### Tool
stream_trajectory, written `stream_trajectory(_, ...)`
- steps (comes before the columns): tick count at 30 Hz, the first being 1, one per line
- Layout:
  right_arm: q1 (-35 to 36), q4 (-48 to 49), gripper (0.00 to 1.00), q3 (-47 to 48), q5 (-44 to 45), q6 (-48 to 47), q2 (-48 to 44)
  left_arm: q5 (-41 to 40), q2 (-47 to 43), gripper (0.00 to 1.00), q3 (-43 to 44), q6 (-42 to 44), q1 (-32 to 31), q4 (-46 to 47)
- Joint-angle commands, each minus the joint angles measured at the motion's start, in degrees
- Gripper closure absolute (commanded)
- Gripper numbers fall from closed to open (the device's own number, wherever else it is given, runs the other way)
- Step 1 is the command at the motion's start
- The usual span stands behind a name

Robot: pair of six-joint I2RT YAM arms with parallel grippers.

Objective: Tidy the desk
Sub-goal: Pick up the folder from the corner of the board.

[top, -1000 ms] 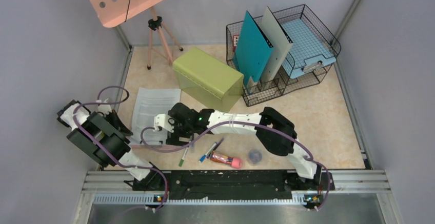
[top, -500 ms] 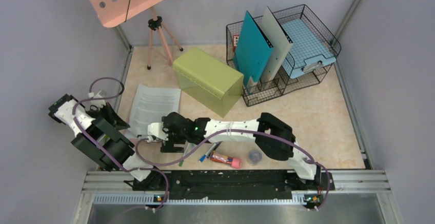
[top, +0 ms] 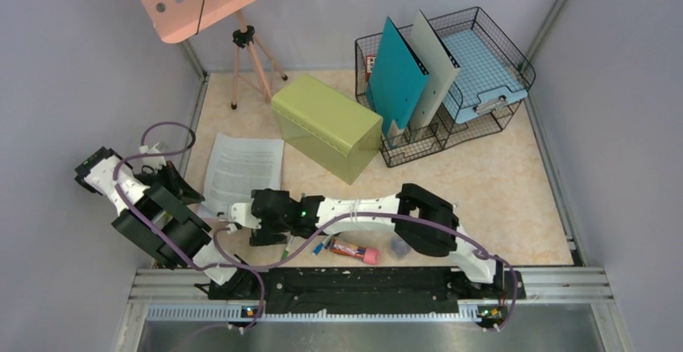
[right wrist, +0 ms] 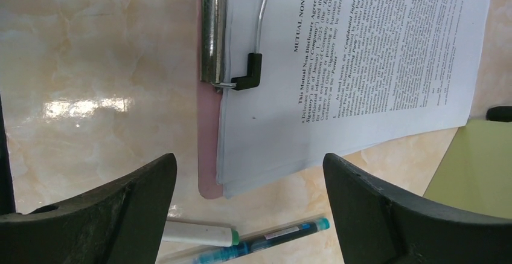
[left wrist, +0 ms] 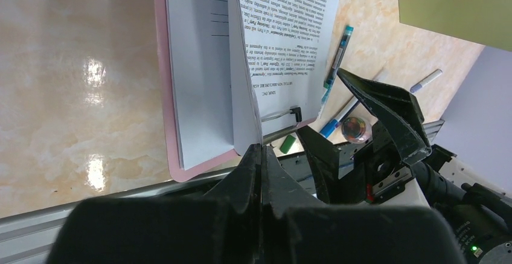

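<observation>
Desk (top: pixel 515 191), beige top btw grey walls (top: pixel 80 86), carries clipboard (right wrist: pixel 208 182) at near-left; w/ L claw (left wrist: pixel 262 155) pinching the lifted top sheet (left wrist: pixel 284 34) and R claw (right wrist: pixel 250 206) spread wide above, I'd lower R squarely onto the clip (right wrist: pixel 214 34), avoiding the pens (right wrist: pixel 265 238).

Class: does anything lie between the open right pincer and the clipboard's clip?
Nothing covers the clip. A marker and a teal pen lie on the desk by the clipboard, between the fingers of the right pincer. The left pincer pinches the top sheet.
</observation>
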Motion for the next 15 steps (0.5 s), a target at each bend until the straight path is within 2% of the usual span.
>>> stream_trajectory(1,1.7,3.0,0.11,2.3,4.0,-0.5,1.6,2.0,-1.4,1.00,2.1,0.4,0.3,-2.5)
stream_trajectory(15,2.9,5.2,0.14,5.3,11.6,-2.6,6.4,1.4,-1.3,1.00,2.6,1.3,0.3,-3.7)
